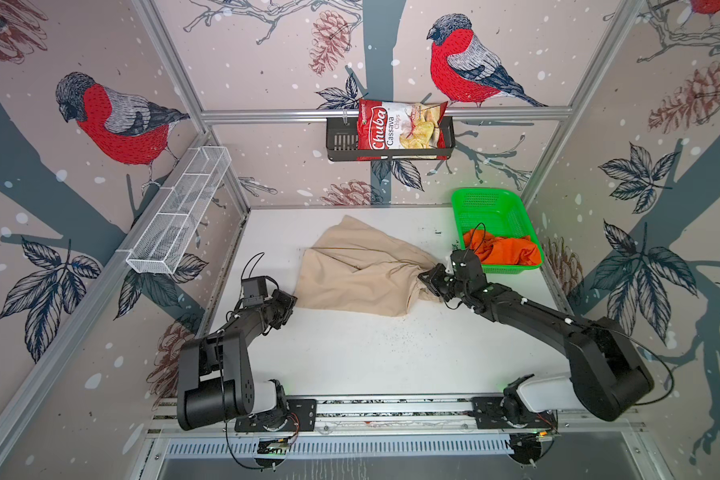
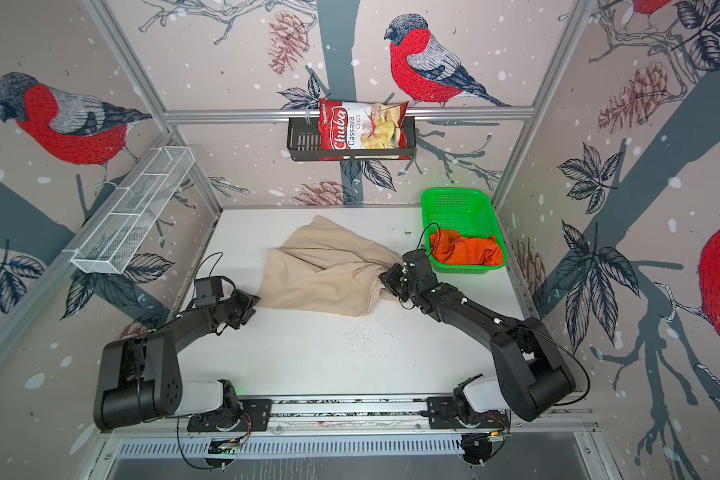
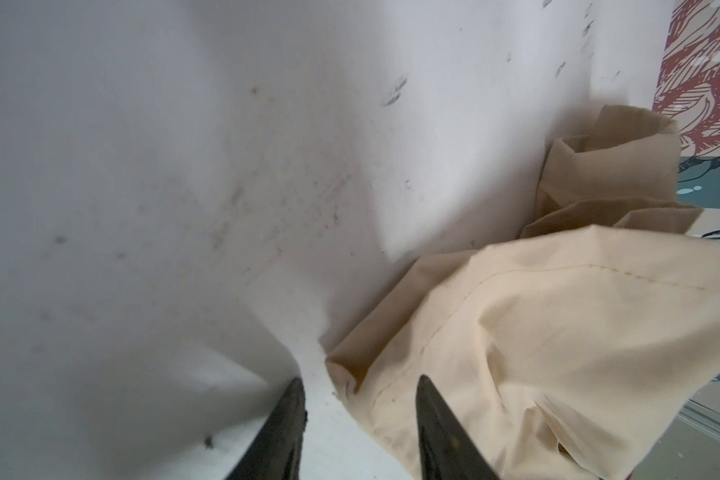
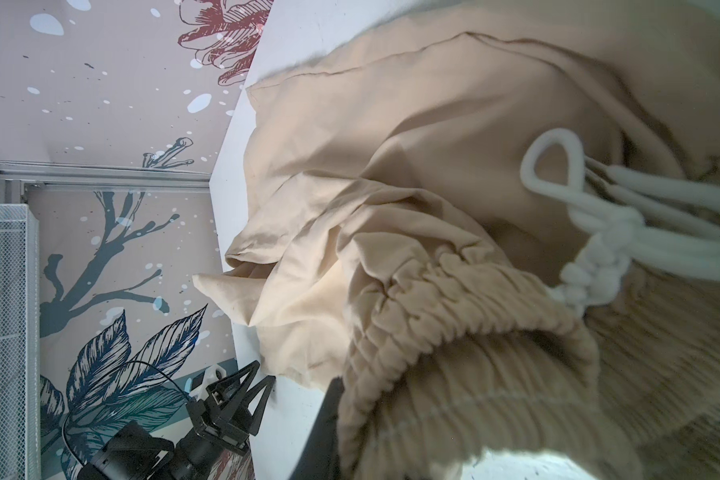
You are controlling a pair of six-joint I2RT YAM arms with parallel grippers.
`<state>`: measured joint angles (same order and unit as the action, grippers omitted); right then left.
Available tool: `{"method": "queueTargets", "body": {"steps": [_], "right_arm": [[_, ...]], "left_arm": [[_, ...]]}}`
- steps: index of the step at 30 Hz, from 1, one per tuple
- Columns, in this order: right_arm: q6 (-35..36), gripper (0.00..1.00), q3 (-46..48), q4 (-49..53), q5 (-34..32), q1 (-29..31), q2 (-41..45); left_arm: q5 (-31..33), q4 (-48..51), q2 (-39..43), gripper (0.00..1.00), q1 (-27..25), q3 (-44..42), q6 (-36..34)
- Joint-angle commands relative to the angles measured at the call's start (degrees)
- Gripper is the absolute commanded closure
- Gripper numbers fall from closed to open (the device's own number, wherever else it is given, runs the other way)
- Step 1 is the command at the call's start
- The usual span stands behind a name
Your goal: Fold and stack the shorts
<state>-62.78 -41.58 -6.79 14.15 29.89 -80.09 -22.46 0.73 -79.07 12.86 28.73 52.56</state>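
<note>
**A:** Top views first. What kind of surface?

**B:** White table [image 1: 371, 353], peppered with dark crumbs toward the middle. Boxed in by an aluminium frame [image 1: 383, 113] and walls papered with red-breasted birds, pine cones and leaves.

**A:** And the beige shorts [image 1: 362, 270]?

**B:** Crumpled flat on the table between the two grippers, in both top views. Right gripper [image 1: 427, 276] clenched on the gathered waistband end. Left gripper [image 1: 292, 301] down at the opposite hem corner.

**A:** The other pair?

**B:** Orange shorts [image 1: 504, 249], heaped in the green basket [image 1: 487, 199] just beyond the right gripper, by the side wall.

**A:** Anything higher up?

**B:** Chips bag [image 1: 400, 129] standing in a black shelf [image 1: 339, 141] on the back wall, well beyond both grippers. White wire rack [image 1: 179, 212] on the side wall, up past the left gripper.

**A:** Left wrist view?

**B:** Scuffed, grey-smudged tabletop ahead of the fingers [image 3: 283, 424]. Folded hem corner lying between them, jaws parted with a clear gap and not pinching. Strip of wallpaper past the cloth.

**A:** Right wrist view?

**B:** Ribbed elastic waistband bunched right at the gripper, held fast. Knotted white drawstring [image 4: 599, 232] just beside it. Narrow band of bare table alongside the cloth. Left gripper across the shorts near the hem, with the wire rack beyond it on the wall.
</note>
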Motion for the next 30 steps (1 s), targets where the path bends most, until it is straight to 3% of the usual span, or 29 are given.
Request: {"method": "queueTargets", "body": {"steps": [1, 8, 11, 15, 22, 30], "right_arm": [[0.55, 0.84, 0.12, -0.2, -0.17, 0.04, 0.42], [0.37, 0.84, -0.16, -0.51, -0.39, -0.06, 0.07], [0.27, 0.84, -0.33, -0.68, -0.35, -0.03, -0.15], [0.43, 0.84, -0.94, -0.43, -0.51, -0.06, -0.07], [2.21, 0.89, -5.24, 1.0, -0.7, -0.97, 2.7], [10.28, 0.93, -16.04, 7.73, 1.45, -5.45, 9.74]], "left_arm": [[0.63, -2.0, -1.93, 0.54, 0.14, 0.61, 0.01], [-0.5, -3.98, -4.6, 0.6, 0.14, 0.27, -0.37], [-0.84, -4.42, -4.78, 0.72, 0.14, 0.24, -0.86], [-0.66, -2.68, -3.48, 1.0, 0.14, 1.21, -2.21], [0.66, 4.69, 5.73, 1.0, 0.14, 6.4, -6.69], [8.99, 18.93, 14.72, 1.0, 0.14, 26.06, -18.12]]}}
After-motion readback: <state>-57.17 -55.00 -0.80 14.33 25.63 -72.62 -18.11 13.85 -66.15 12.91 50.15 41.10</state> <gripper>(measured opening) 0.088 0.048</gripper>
